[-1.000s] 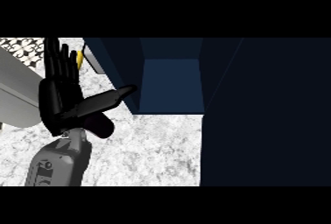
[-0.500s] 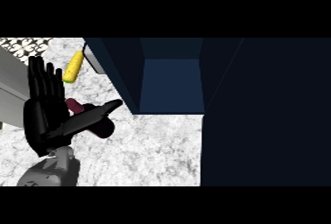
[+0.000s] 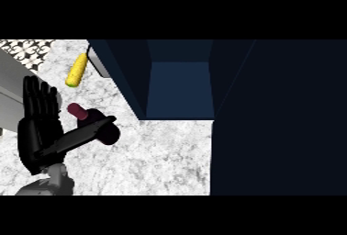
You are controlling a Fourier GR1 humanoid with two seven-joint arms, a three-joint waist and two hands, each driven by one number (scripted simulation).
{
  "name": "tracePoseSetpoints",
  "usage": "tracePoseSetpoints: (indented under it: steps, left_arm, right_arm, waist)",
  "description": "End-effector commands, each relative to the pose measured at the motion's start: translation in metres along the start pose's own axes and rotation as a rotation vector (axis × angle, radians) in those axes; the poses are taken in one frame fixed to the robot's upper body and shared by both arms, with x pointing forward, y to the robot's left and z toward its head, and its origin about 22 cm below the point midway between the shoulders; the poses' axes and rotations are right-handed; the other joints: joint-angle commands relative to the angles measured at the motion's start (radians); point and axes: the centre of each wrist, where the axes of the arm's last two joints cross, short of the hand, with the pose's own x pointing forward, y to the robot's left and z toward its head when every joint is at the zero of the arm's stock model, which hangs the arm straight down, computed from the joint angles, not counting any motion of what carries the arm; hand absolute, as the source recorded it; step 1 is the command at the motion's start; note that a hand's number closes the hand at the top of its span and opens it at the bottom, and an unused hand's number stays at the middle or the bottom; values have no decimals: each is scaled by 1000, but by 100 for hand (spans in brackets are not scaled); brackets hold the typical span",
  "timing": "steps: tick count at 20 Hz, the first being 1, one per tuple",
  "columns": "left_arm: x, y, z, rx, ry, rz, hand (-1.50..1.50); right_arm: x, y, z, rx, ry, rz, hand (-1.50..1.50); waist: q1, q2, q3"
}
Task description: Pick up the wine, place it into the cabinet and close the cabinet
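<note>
The wine bottle (image 3: pixel 82 112), dark maroon, stands on the marble counter (image 3: pixel 163 156) just left of the cabinet. Only its neck and part of its dark body show. My left hand (image 3: pixel 37 133) is beside it on the left, open, with its fingers straight and pointing up. The thumb (image 3: pixel 85 133) stretches to the right across the front of the bottle. The dark blue cabinet (image 3: pixel 180 87) is open, and its inside looks bare. Its door (image 3: pixel 278 114) fills the right side of the view. My right hand does not show.
A yellow corn cob (image 3: pixel 76 71) lies on the counter behind the bottle, near the cabinet's left wall. A pale grey ledge (image 3: pixel 8 94) runs along the left edge, with patterned tile (image 3: pixel 27 46) at the top left corner.
My left hand has drawn back toward the lower left over the last second. That uncovered the wine bottle's neck and more of the corn cob.
</note>
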Motion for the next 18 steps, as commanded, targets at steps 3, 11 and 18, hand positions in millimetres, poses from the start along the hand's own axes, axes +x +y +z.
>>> tracePoseSetpoints:
  steps: [3, 11, 18]
  left_arm:
    - [-24, 23, 12, 23, 41, -2, -150]
    - [-54, 56, 21, 43, 63, -21, -150]
    - [-89, 49, 23, 20, 107, -55, -150]
  right_arm:
    - [3, 7, -4, -2, -25, -15, -150]
    - [-2, 7, 8, 19, -14, -3, -150]
    - [10, 9, 21, 9, -12, -10, -150]
  waist:
    - [1, 0, 0]
    - [1, 0, 0]
    - [-3, 0, 0]
